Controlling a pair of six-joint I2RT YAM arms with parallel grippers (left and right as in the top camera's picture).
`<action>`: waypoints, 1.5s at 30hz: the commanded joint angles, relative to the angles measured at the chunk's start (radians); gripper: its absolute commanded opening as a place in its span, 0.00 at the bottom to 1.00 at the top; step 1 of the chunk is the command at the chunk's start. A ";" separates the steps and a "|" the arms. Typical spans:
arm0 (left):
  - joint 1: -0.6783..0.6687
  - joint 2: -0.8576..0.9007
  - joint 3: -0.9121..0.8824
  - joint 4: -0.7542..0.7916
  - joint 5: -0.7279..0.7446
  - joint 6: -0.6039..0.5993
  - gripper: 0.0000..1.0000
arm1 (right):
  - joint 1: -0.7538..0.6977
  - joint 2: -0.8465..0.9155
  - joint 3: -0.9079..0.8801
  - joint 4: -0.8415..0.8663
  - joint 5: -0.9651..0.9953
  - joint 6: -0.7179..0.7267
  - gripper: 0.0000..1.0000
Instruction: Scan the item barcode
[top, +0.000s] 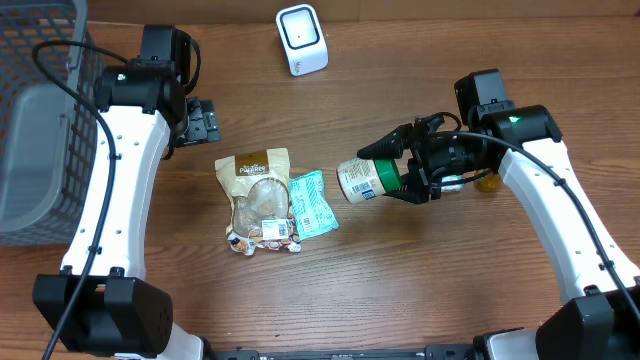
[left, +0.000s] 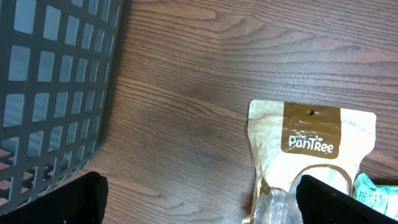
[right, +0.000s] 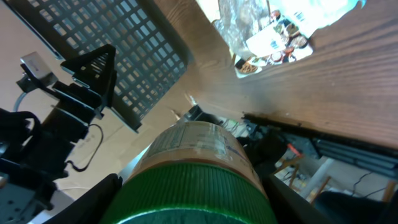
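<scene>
Jar (top: 362, 181) horizontal, base toward pouch (top: 262, 195)

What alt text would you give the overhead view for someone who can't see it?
The right gripper holds a green-lidded jar on its side, beside a brown snack pouch and a teal packet lying on a wooden table. A white scanner stands at the far side, and the left gripper sits open near a grey basket.

table (top: 400, 280): matt wood grain | basket (top: 25, 50): grey plastic | jar lid (right: 193, 199): ribbed green plastic
</scene>
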 joint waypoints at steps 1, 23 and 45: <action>0.005 0.004 0.014 0.001 -0.013 0.007 1.00 | -0.005 -0.014 0.023 0.005 -0.132 0.043 0.53; 0.005 0.004 0.014 0.001 -0.013 0.007 1.00 | -0.004 -0.014 0.023 0.089 0.625 0.039 0.22; 0.005 0.004 0.014 0.001 -0.013 0.007 1.00 | 0.050 0.045 0.649 0.084 0.814 -0.610 0.04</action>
